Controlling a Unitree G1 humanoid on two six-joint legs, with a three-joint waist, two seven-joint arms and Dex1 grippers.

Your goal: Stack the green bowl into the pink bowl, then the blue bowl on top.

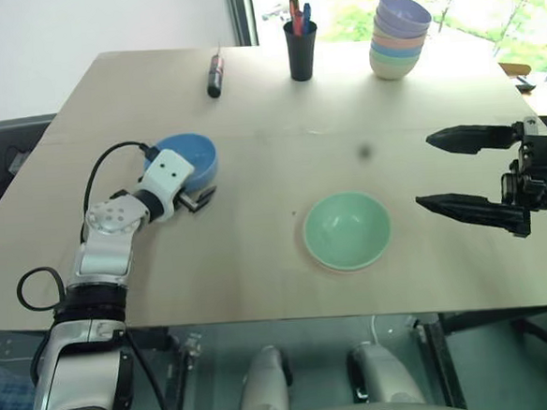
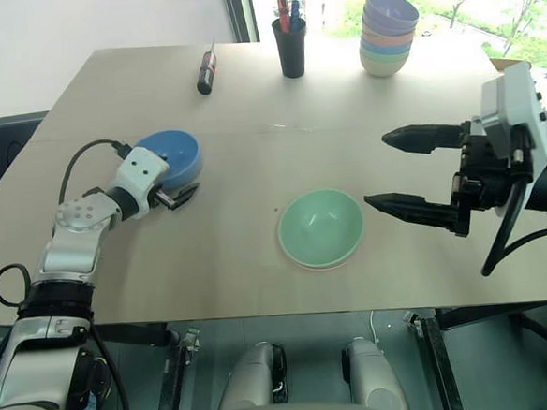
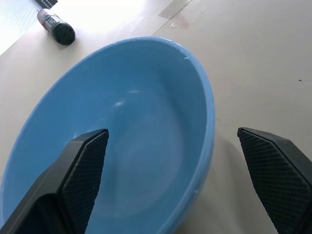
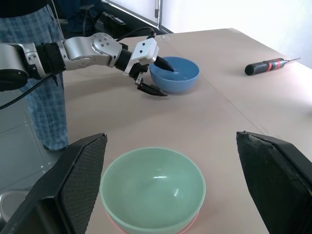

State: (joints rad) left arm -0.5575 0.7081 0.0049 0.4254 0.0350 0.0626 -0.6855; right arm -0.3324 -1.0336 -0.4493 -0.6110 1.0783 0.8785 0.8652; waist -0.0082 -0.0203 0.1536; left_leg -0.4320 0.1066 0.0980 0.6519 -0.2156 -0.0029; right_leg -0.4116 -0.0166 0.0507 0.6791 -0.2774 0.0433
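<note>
At the desk's [image 1: 259,262] far edge stand a screwdriver [image 1: 215,75], a pen cup [image 1: 301,49] and a pastel bowl stack [image 1: 398,35]; no writing is legible. The left gripper's [image 2: 171,187] fingers straddle the blue bowl's [image 2: 171,156] rim, wide; the right gripper's [image 1: 445,170] fingers gape empty beside the green bowl [image 1: 346,228].

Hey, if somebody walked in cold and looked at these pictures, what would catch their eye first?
Probably the blue bowl on the table's left side, with the left claw open astride its rim, one finger inside and one outside. Next, the green bowl near the front centre, already nested in the pink bowl, whose rim peeks out beneath it, while the open right claw hovers just to its right. At the far edge stands a pastel bowl stack.
</note>
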